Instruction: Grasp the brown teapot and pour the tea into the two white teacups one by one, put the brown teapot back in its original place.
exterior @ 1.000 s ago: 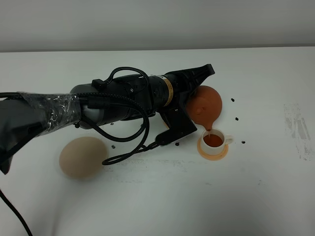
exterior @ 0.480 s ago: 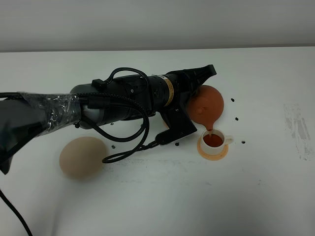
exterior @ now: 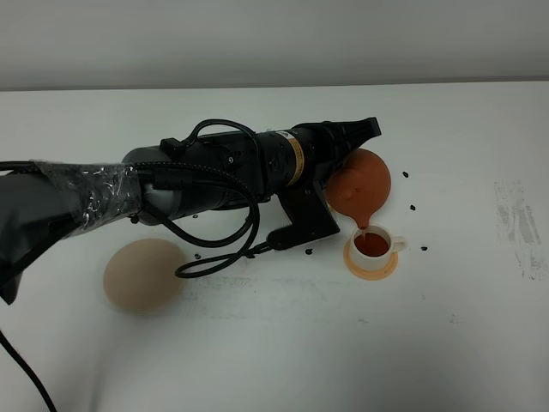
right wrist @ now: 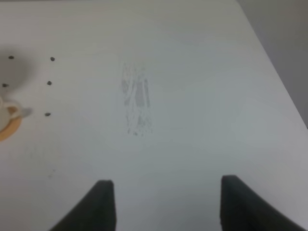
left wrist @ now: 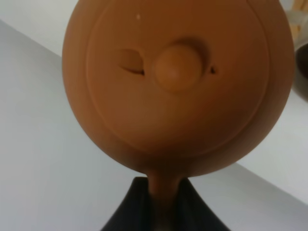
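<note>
The brown teapot hangs tilted, spout down, over a white teacup that stands on an orange coaster. A thin stream runs from the spout into the cup, which holds reddish tea. My left gripper reaches across from the left and is shut on the teapot's handle. In the left wrist view the lid and knob of the teapot face the camera above the closed left gripper. Only one of the white teacups shows. The beige plate lies bare at the left. My right gripper is open over bare table.
Small dark specks dot the white table around the cup. A grey smudge marks the table at the right side. The left arm's black cable loops down to the table between the plate and the cup.
The left wrist has rolled slightly, tipping the teapot a little further over the cup. The cable loop has shifted a bit. The cup and the plate have stayed put.
</note>
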Robot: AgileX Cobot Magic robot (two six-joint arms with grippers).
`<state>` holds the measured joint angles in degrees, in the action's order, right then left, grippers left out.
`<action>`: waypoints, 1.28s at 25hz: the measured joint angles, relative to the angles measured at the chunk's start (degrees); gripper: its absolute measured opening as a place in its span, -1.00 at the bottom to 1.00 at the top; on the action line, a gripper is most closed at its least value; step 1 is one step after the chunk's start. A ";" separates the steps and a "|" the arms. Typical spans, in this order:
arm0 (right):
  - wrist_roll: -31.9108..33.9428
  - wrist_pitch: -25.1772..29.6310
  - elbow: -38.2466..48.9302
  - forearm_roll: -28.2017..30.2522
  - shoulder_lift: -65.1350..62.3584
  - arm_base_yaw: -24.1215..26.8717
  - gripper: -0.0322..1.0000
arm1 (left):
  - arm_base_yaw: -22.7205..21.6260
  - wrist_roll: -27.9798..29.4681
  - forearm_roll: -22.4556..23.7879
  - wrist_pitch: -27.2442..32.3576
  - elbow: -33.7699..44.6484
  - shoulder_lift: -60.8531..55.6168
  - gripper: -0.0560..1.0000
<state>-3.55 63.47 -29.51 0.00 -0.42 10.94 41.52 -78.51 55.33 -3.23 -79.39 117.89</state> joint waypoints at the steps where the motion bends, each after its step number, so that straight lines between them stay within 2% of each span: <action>1: 0.00 0.00 0.00 0.00 0.00 0.00 -0.04 | 0.00 -1.02 0.05 -0.12 0.00 0.00 -0.74; 8: 0.06 0.00 0.00 0.00 0.00 0.00 -0.04 | 0.00 -4.80 0.16 -0.63 0.00 0.00 -0.74; 32: 0.06 0.00 0.00 0.00 0.00 0.00 -0.04 | 0.81 -3.60 0.16 -0.04 -2.28 1.09 -0.74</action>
<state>-3.49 63.47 -29.51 0.00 -0.42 10.94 42.32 -82.10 55.49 -3.27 -81.68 118.99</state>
